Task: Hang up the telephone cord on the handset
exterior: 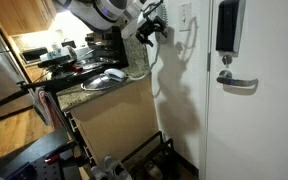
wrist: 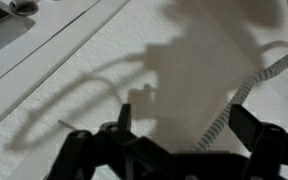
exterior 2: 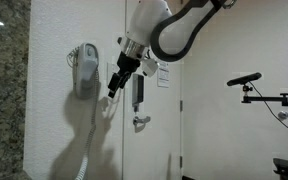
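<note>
Looks dicey: fingers spread wide with the telephone cord running between them, unpinched, handset on the wall at 9 o'clock of them, so could easily slip out mid-lift and miss the hook.

The arm reaches across at an upper height, its pincer angled downward with the fingers spread apart.

granite countertop, silver bowl on it
</note>
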Tool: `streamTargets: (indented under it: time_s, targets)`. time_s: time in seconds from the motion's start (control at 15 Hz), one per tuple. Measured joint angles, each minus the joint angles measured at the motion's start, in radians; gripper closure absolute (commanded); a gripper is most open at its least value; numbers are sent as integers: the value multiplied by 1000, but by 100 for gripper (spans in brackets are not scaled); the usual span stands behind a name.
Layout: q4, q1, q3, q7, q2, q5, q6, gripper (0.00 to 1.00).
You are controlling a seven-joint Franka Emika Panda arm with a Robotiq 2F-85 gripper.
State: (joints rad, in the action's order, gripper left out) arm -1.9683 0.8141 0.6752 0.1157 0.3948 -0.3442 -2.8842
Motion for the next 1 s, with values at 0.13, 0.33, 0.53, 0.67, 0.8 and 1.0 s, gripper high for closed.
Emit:
streamTargets:
  time_s: [0.13,0.33,0.53,0.67,0.8,1.0]
  targets:
    - [-24,-3,3,58,-42,-129,-2,0]
    - [-87,74,99,128,-139,-283,-26,0]
    - [-143,175,214,250,-260,-508,-28,0]
    - [-170,212,256,346,-341,-669,-24,0]
    - [-196,221,260,433,-425,-815,-3,0]
    - [-243,216,232,555,-553,-1006,31,0]
